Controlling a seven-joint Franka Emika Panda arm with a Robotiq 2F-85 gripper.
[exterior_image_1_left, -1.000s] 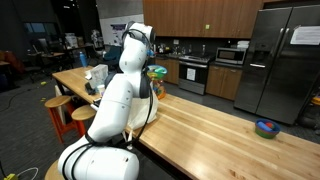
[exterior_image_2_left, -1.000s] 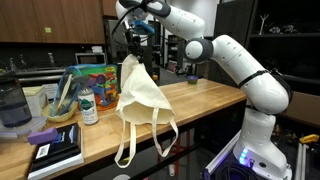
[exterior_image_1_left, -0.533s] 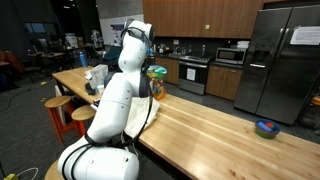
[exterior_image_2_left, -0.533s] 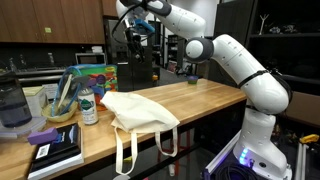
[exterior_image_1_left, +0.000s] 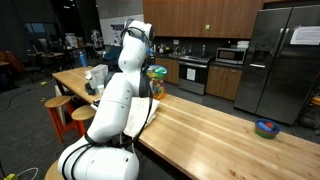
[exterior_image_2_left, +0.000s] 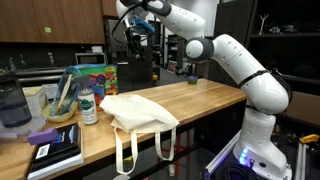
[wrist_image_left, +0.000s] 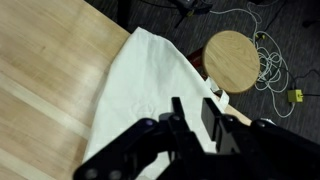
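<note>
No writing is legible (the sheet (exterior_image_1_left: 303, 36) on the fridge (exterior_image_1_left: 268, 70) and the colourful box (exterior_image_2_left: 97, 78) show only blur).

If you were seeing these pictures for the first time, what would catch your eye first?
A cream cloth tote bag lies flattened at the near edge of the long light wooden table, its handles dangling over the side. The large white robot arm arches over it, its black gripper open and empty high above the bag. A round wooden stool stands beside the table.
</note>
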